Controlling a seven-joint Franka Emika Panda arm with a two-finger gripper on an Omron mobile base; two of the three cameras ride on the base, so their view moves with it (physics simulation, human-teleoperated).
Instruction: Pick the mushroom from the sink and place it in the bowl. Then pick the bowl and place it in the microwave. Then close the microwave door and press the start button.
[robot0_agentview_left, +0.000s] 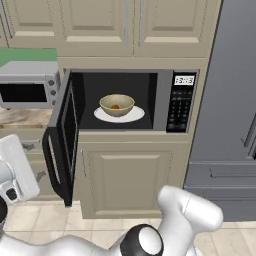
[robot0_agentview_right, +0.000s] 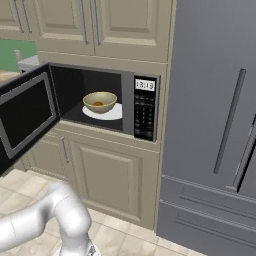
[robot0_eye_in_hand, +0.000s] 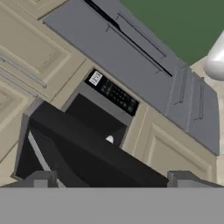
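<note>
The microwave (robot0_agentview_left: 161, 100) stands open with the tan bowl (robot0_agentview_left: 116, 104) (robot0_agentview_right: 100, 101) on its white turntable plate (robot0_agentview_left: 135, 116). The orange-brown mushroom (robot0_agentview_left: 115, 106) (robot0_agentview_right: 98, 104) lies inside the bowl. The microwave door (robot0_agentview_left: 62, 145) (robot0_agentview_right: 25, 115) (robot0_eye_in_hand: 87, 153) swings out to the left, its black bar handle (robot0_agentview_left: 50, 165) at the outer edge. My gripper (robot0_eye_in_hand: 114, 180) is open and holds nothing, its tips spread wide just short of the door's outer face. The white hand (robot0_agentview_left: 17, 167) hangs left of the door. The keypad (robot0_agentview_left: 180, 107) (robot0_agentview_right: 144, 115) is on the right. The sink is out of view.
A grey fridge (robot0_agentview_left: 230, 125) (robot0_agentview_right: 215, 125) stands right of the microwave. A small silver toaster oven (robot0_agentview_left: 27, 85) sits on the counter to the left. Beige cabinets (robot0_agentview_left: 130, 180) are below and above. My own arm (robot0_agentview_right: 55, 215) bends low in front.
</note>
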